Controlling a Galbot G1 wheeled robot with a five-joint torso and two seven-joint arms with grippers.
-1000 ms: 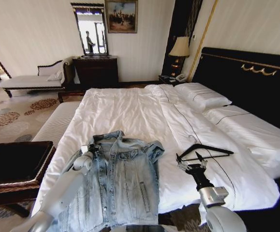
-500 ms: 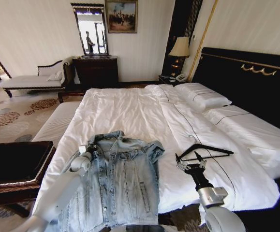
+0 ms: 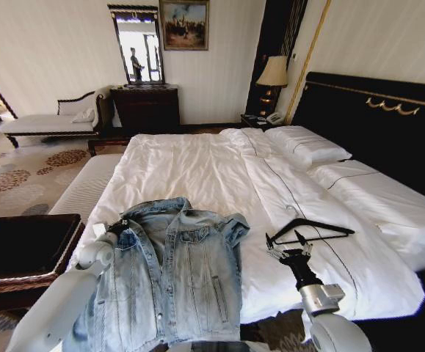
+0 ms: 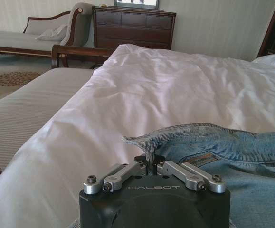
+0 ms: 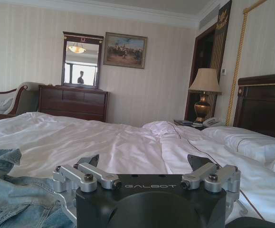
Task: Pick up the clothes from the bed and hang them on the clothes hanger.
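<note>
Denim jacket [image 3: 175, 271] lay at the bed's [image 3: 197, 165] foot edge. The left wrist view showed the left gripper [image 4: 151, 164] pinching its shoulder fabric. The right gripper [image 3: 285, 251], fingers spread, sat just beside the black hanger [image 3: 311, 229] toward the bed's right edge.

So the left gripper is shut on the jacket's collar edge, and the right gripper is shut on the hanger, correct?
Not quite. The left gripper is shut on the jacket, but the right wrist view shows the right gripper open; in the head view it sits just short of the hanger.
</note>
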